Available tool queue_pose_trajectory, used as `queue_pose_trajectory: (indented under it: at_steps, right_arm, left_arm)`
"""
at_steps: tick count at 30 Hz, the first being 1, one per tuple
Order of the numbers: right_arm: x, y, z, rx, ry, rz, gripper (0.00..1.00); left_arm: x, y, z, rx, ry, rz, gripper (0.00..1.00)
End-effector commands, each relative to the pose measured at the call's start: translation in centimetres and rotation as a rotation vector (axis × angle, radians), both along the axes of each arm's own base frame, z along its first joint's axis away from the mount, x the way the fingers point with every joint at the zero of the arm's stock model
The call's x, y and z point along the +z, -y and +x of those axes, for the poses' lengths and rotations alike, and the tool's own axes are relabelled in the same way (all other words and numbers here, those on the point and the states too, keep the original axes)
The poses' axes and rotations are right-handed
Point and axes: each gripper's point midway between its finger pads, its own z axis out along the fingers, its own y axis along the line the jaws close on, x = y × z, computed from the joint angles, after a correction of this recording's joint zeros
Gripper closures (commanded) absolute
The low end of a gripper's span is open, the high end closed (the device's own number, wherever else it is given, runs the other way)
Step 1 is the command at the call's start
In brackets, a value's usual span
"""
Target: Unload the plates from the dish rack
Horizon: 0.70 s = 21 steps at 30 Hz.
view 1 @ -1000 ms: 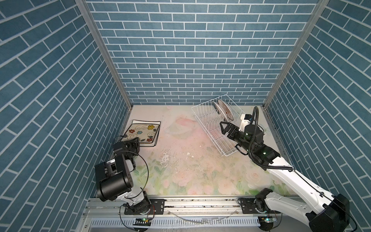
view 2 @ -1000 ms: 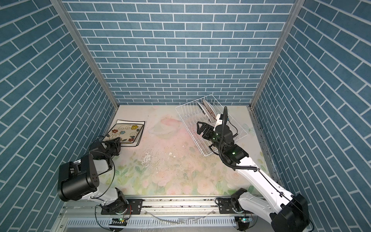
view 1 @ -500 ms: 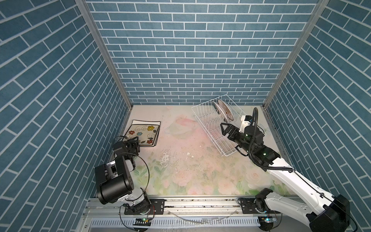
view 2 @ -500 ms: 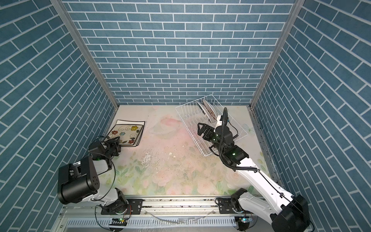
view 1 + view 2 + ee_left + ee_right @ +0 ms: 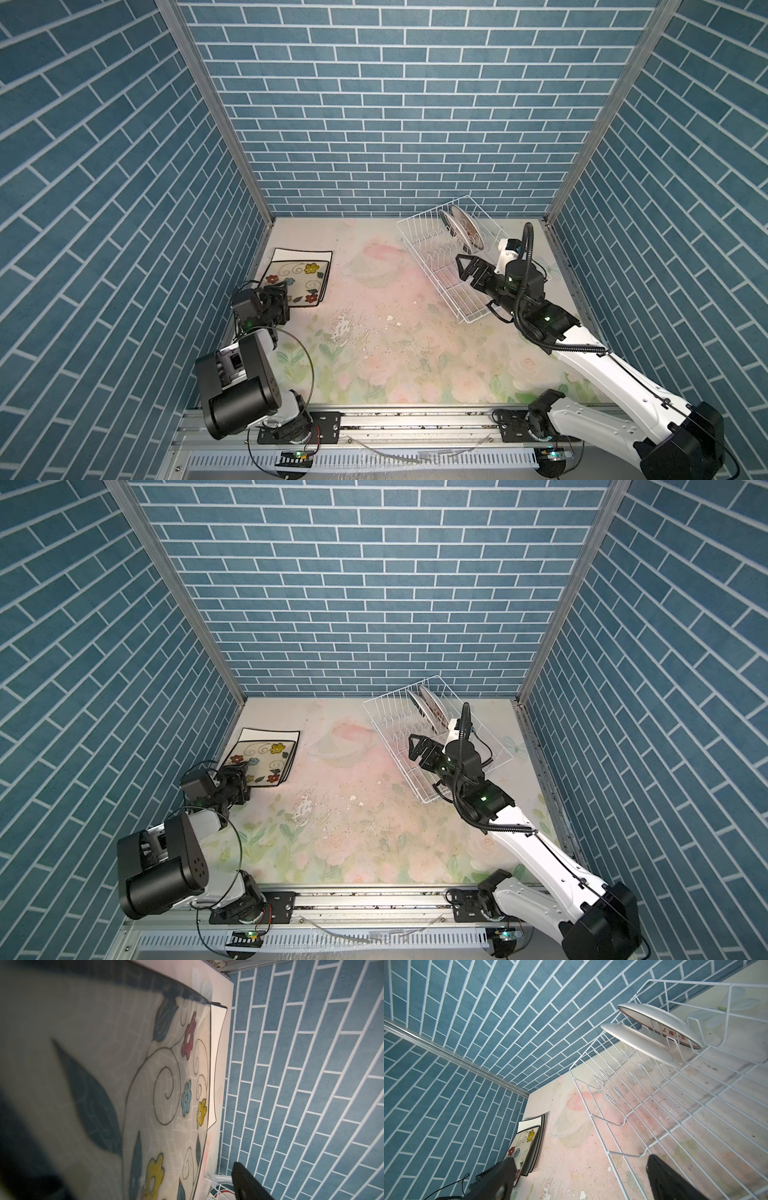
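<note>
My right gripper (image 5: 462, 268) hangs with jaws spread wide and empty over the near end of the white wire dish rack (image 5: 432, 257). Ahead of the jaws are bare prongs, then two round white plates (image 5: 660, 1022) standing on edge at the far end, close to the back wall. My left gripper (image 5: 237, 780) is parted at the near edge of a flowered square plate (image 5: 301, 276). That plate is stacked flat on a plain white one (image 5: 215, 1064), tight beside the side wall.

left end effector (image 5: 282, 293): low, apparently parted | right end effector (image 5: 460, 268): wide apart
</note>
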Motion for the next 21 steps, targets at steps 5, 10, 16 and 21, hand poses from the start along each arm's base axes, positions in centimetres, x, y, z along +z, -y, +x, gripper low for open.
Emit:
queue_pose_trajectory:
  at_steps: [5, 10, 16, 21]
  right_arm:
    - [-1.0, 0.2, 0.0, -0.008, -0.005, -0.01, 0.01]
    - [-1.0, 0.3, 0.0, -0.011, -0.006, -0.011, 0.01]
    - [-1.0, 0.4, 0.0, -0.013, -0.006, -0.009, 0.01]
    - [-1.0, 0.5, -0.1, -0.016, -0.007, -0.011, 0.01]
  left_arm:
    - [3.0, -1.1, 1.1, -0.01, 0.023, 0.089, 0.21]
    - [3.1, -1.7, 1.5, 0.006, 0.011, 0.099, 0.16]
    - [2.8, -1.4, 2.1, -0.001, 0.012, 0.083, 0.15]
    - [2.6, -1.3, 2.6, -0.007, -0.004, 0.081, 0.14]
